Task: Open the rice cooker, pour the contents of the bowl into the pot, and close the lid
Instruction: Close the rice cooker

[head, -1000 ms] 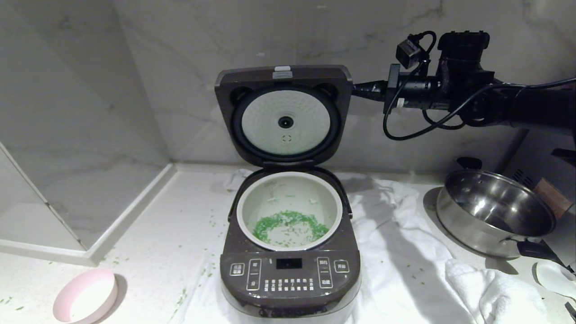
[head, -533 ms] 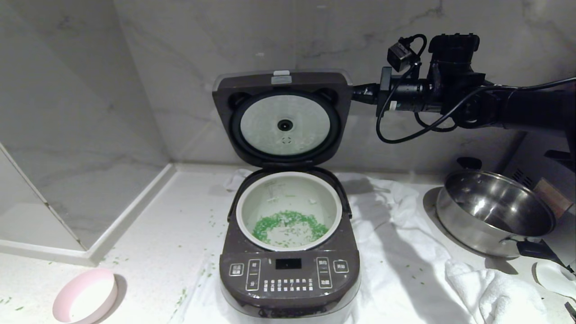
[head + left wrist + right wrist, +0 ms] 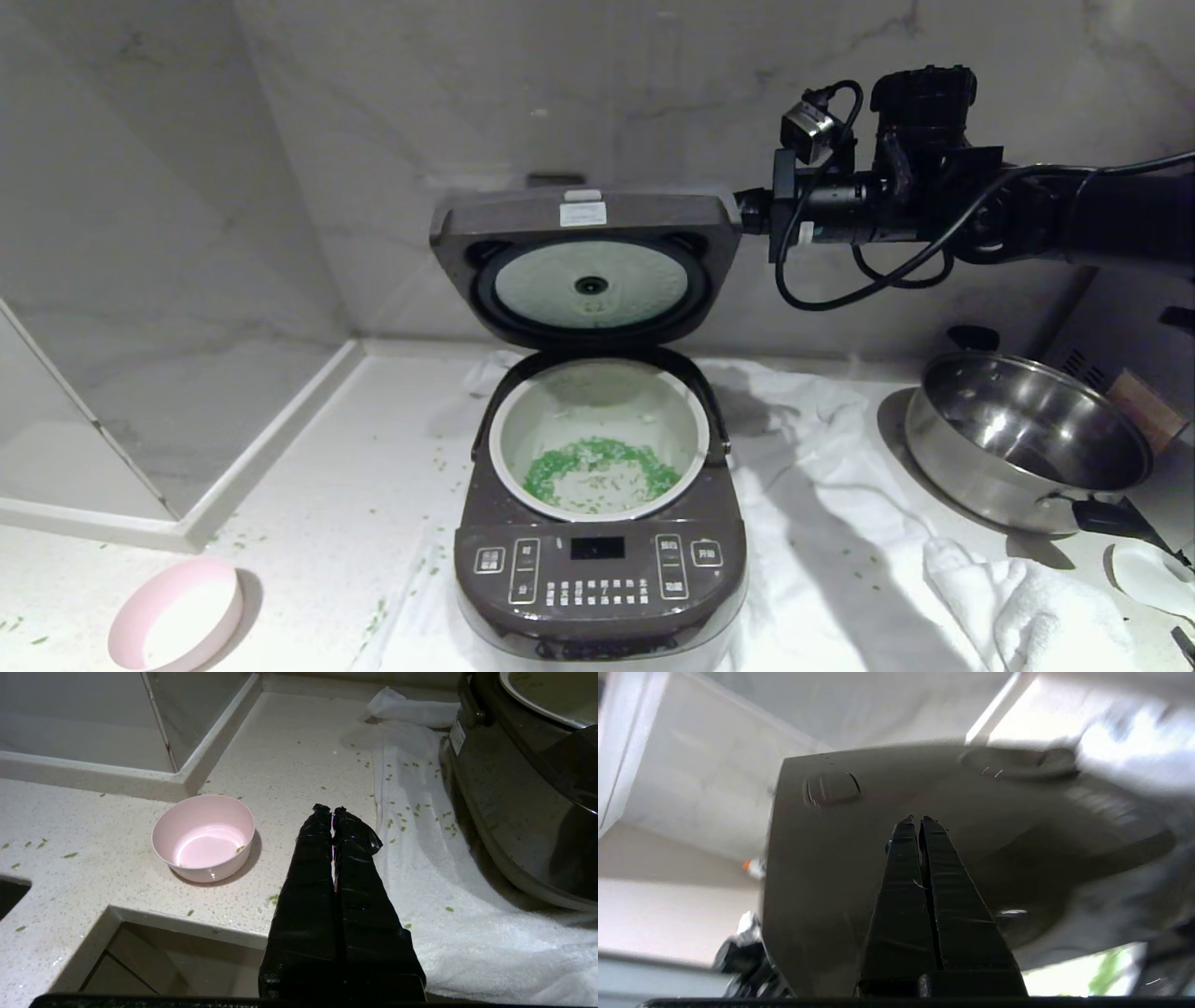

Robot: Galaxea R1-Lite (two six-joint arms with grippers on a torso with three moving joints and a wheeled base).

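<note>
Meanwhile the right gripper (image 3: 916, 820), fingers pressed together and holding nothing, reaches behind the half-lowered lid (image 3: 583, 266) of the rice cooker (image 3: 597, 569), whose pot (image 3: 686, 420) holds the green contents (image 3: 597, 467), while the empty pink bowl (image 3: 204, 836) sits beside the closed left gripper (image 3: 332, 810).

Steel pan (image 3: 1027, 443) beside white towel (image 3: 840, 560), right side of speckled counter (image 3: 308, 485).
</note>
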